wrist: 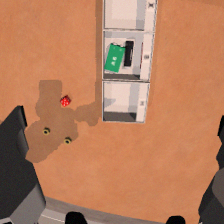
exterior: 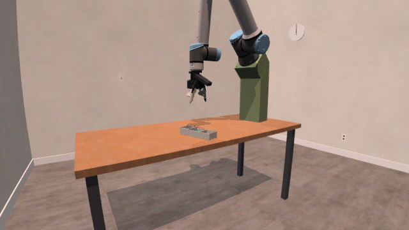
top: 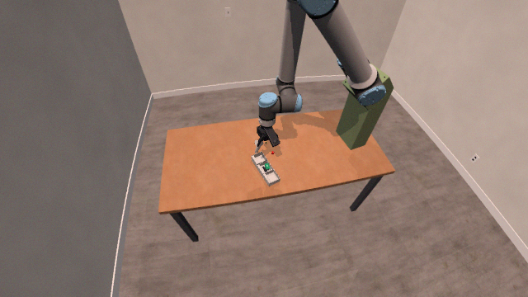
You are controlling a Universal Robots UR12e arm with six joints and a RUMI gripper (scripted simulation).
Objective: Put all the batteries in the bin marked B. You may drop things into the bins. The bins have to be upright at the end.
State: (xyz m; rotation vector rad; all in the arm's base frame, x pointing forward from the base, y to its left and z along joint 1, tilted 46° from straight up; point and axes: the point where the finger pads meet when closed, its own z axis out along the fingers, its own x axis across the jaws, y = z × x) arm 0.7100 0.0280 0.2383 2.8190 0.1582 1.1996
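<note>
A grey tray of three bins in a row (top: pixel 266 168) lies near the middle of the table and also shows in the exterior view (exterior: pixel 198 132). In the wrist view the middle bin (wrist: pixel 126 55) holds a green flat thing (wrist: pixel 114 57) and a black thing (wrist: pixel 129 53). The near bin (wrist: pixel 125 101) looks empty. The bin marks are too small to read. Two small dark round things with yellow marks (wrist: pixel 46 131) (wrist: pixel 68 140) stand on the table left of the tray. My gripper (top: pixel 264 144) (exterior: pixel 198 96) is open and empty, high above the table beside the tray's end.
A small red thing (wrist: pixel 65 101) (top: pixel 272 153) lies on the table next to the tray. The green pedestal of the arm (top: pixel 360 113) stands at the table's far right corner. The gripper's dark fingers frame the wrist view's lower corners.
</note>
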